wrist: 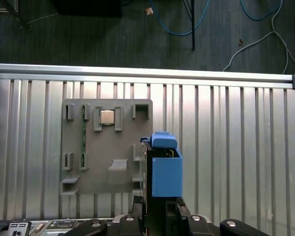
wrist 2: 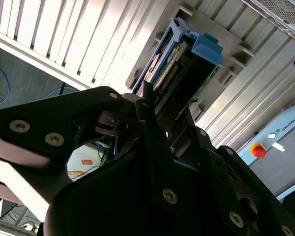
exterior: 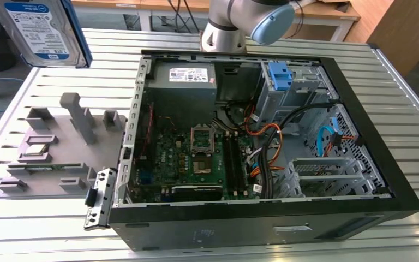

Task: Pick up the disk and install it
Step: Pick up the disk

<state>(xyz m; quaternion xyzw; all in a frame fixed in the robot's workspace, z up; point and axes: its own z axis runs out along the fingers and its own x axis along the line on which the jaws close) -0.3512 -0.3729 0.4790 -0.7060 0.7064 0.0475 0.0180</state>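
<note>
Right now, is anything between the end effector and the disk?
Nothing visible does. The end effector is shut directly on the disk in the second wrist view, and the exterior view shows the disk held clear of the table.

An open black computer case (exterior: 217,229) lies on a slatted metal desk (exterior: 42,240), its green motherboard (exterior: 195,158) exposed beside orange wiring (exterior: 257,131) and a blue cable (exterior: 324,139). A grey power-supply box (exterior: 184,76) fills one corner of the case, with a blue plastic bracket (exterior: 279,73) in the bay alongside. Just beside the case, to the exterior view's left, rests a grey parts fixture (exterior: 71,158). In the first wrist view it holds a square silver chip (wrist: 106,117), and blue cables (wrist: 187,33) trail across the dark floor (wrist: 88,39).
</note>
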